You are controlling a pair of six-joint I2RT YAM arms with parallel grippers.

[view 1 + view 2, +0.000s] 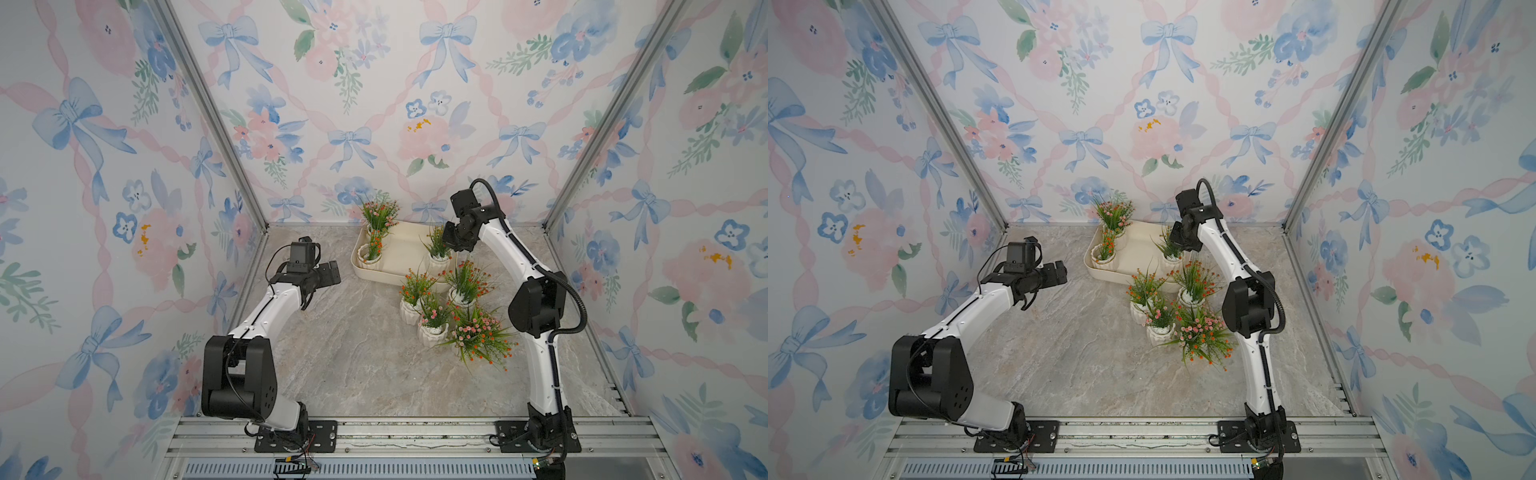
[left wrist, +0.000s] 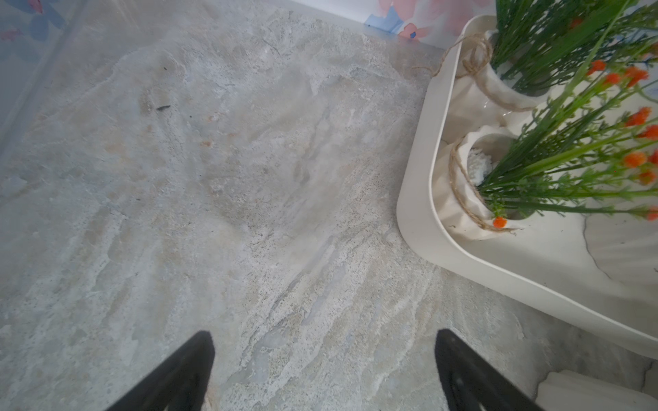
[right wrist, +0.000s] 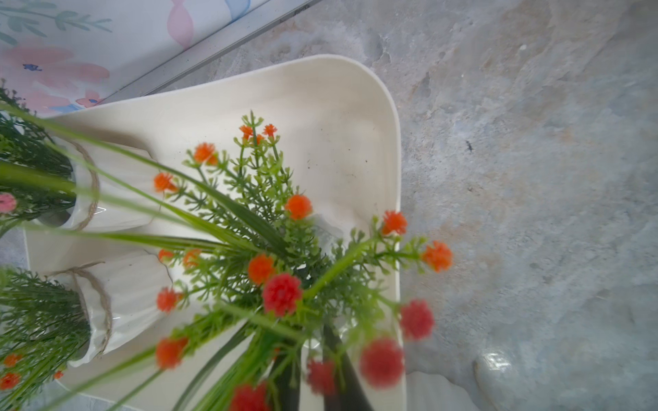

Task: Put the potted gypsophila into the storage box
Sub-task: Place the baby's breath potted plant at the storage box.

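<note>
The cream storage box [image 1: 386,276] [image 1: 1121,272] lies near the back wall. Two potted gypsophila [image 1: 372,253] [image 1: 379,216] stand along its left side. A third potted gypsophila [image 1: 438,253] [image 3: 281,291] is at the box's near right corner. My right gripper [image 1: 455,245] [image 3: 309,352] is shut on its green sprigs from above. Foliage hides its pot in the right wrist view, so I cannot tell if it rests on the box floor. Left of the box [image 2: 416,199], my left gripper [image 1: 328,274] [image 2: 324,334] hangs open over bare table, holding nothing.
Several more potted gypsophila [image 1: 432,320] cluster on the marble table in front of the box, close to the right arm's elbow [image 1: 536,303]. Flower-patterned walls enclose the table on three sides. The box and the potted gypsophila lie between the two arms.
</note>
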